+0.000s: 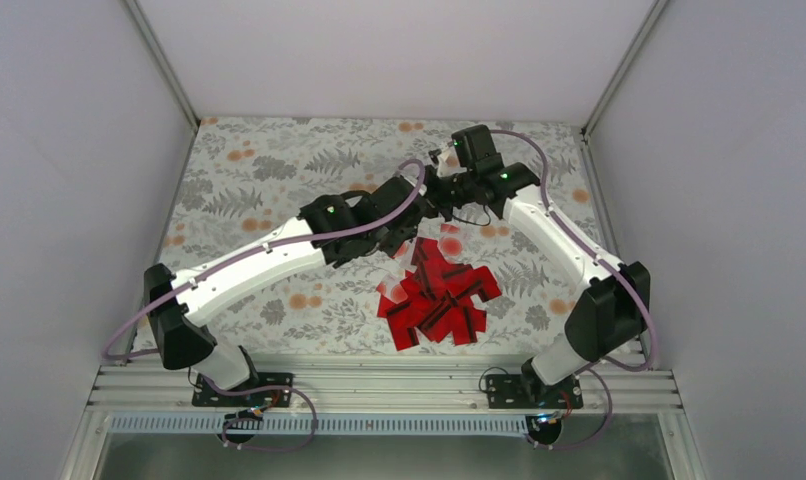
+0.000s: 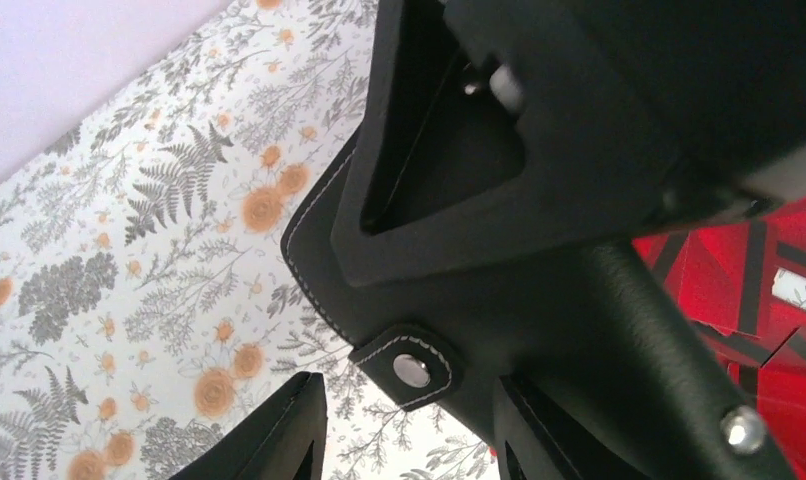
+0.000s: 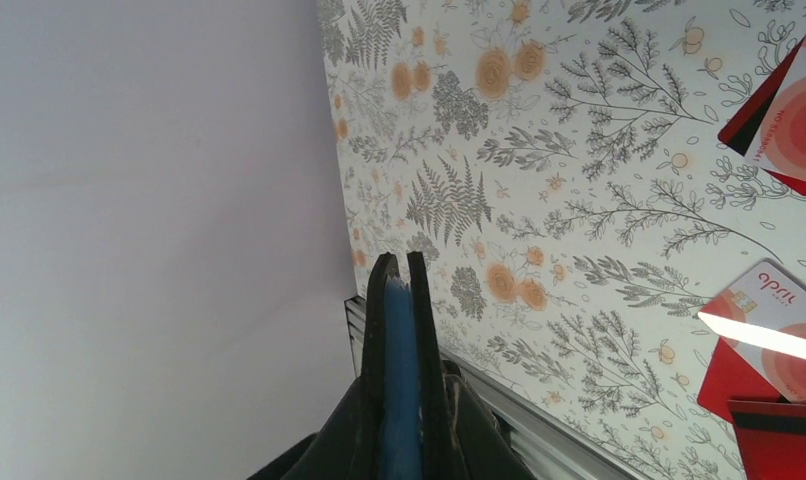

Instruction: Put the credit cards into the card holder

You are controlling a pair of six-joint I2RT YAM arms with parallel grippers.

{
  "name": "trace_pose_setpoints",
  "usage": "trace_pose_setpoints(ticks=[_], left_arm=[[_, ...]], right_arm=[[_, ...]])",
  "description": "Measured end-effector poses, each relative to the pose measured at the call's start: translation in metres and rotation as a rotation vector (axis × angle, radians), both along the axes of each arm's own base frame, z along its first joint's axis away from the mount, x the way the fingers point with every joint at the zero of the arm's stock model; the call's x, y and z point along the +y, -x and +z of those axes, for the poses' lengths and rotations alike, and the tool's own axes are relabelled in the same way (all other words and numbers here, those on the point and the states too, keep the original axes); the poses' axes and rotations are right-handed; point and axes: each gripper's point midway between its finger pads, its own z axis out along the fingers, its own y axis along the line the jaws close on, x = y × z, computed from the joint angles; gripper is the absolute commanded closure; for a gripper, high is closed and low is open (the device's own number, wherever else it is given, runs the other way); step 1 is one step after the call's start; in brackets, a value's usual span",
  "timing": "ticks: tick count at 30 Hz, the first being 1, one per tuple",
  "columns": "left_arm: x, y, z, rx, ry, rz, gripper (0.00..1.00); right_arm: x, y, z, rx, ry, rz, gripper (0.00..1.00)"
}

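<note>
The card holder [image 2: 479, 300], black with white stitching and a snap tab, hangs above the cloth. My right gripper [image 3: 399, 400] is shut on it. In the right wrist view the holder [image 3: 399, 330] is edge-on, with a blue panel between its black covers. My left gripper [image 2: 407, 400] is open, its fingers [image 2: 279, 430] just below the holder's snap tab. In the top view both grippers, left [image 1: 416, 205] and right [image 1: 441, 188], meet above the far side of the pile of red credit cards [image 1: 439, 295]. The cards also show in the left wrist view [image 2: 749, 280] and the right wrist view [image 3: 769, 340].
A floral cloth [image 1: 269, 180] covers the table. White walls close the sides and back. A metal rail [image 1: 379, 385] runs along the near edge. One card [image 3: 779, 120] lies a little apart from the pile.
</note>
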Motion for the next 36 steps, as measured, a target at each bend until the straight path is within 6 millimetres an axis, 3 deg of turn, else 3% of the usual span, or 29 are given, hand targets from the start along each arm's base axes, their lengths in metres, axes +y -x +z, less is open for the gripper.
trace_pose_setpoints(ticks=[3, 9, 13, 24, 28, 32, 36], left_arm=[[-0.006, -0.002, 0.000, -0.012, -0.020, -0.007, 0.72], [-0.009, -0.006, -0.006, -0.039, -0.068, -0.002, 0.79], [-0.005, -0.011, -0.003, -0.071, -0.083, 0.031, 0.97], [0.004, -0.014, 0.002, -0.084, -0.009, 0.120, 0.98], [0.019, -0.019, 0.009, -0.080, 0.049, 0.171, 0.98], [0.058, -0.035, 0.006, -0.073, 0.072, 0.289, 0.98], [0.082, -0.038, -0.003, -0.043, 0.093, 0.360, 0.97]], right_arm=[[0.000, -0.002, -0.003, 0.004, 0.004, -0.003, 0.96], [-0.001, -0.006, -0.005, -0.004, 0.012, -0.016, 0.96], [-0.001, -0.006, -0.005, 0.000, 0.012, -0.018, 0.96], [0.003, -0.008, -0.002, -0.017, -0.015, -0.009, 0.96], [0.004, -0.007, -0.003, -0.014, -0.018, -0.003, 0.96], [0.006, 0.001, -0.003, 0.009, -0.035, 0.026, 0.96], [0.007, 0.005, -0.005, 0.022, -0.042, 0.038, 0.96]])
